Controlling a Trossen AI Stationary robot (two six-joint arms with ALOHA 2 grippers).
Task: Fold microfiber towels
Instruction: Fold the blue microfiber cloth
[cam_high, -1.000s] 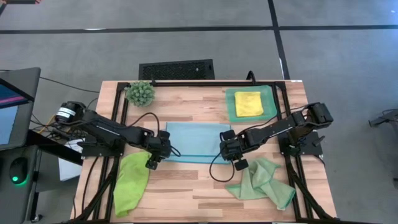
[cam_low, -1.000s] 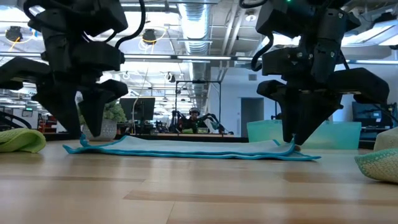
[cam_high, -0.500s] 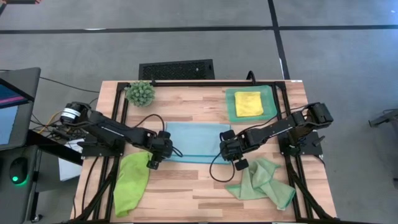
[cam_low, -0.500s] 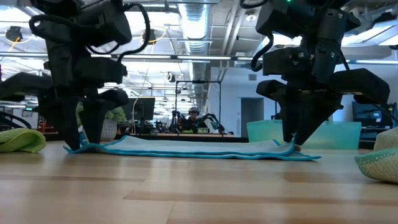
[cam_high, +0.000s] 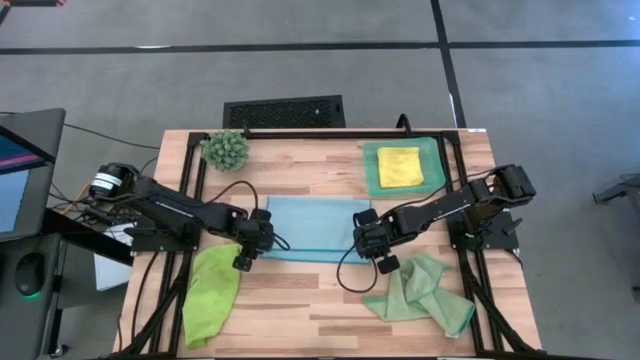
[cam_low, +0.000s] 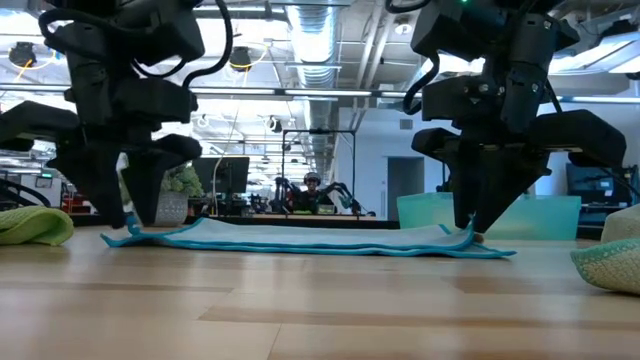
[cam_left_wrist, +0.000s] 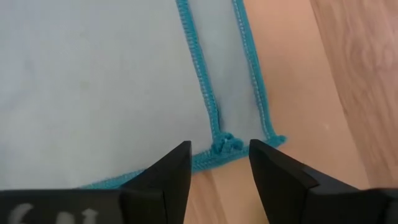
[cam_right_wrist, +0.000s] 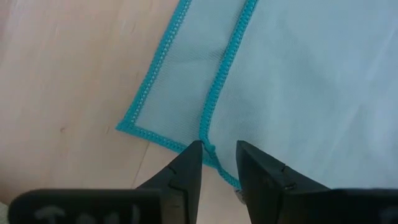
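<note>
A light blue towel (cam_high: 311, 228) lies flat at the middle of the wooden desk (cam_high: 300, 310), its near portion doubled over so that two teal hems run side by side toward each near corner. The left gripper (cam_high: 243, 262) hangs over the towel's near left corner, its jaws spread with that corner's bunched stitching showing between the tips and nothing pinched. The right gripper (cam_high: 383, 262) stands at the near right corner, jaws parted by a narrow gap with the folded hem running into it; whether they pinch the fabric cannot be told. A lime green towel (cam_high: 211, 294) lies crumpled near the desk's front left edge, and a pale sage green towel (cam_high: 425, 292) sits rumpled at the front right. A folded yellow towel (cam_high: 399, 166) rests in a teal tray (cam_high: 370, 172) at the back right, and a small spiky plant (cam_high: 226, 149) stands at the back left.
</note>
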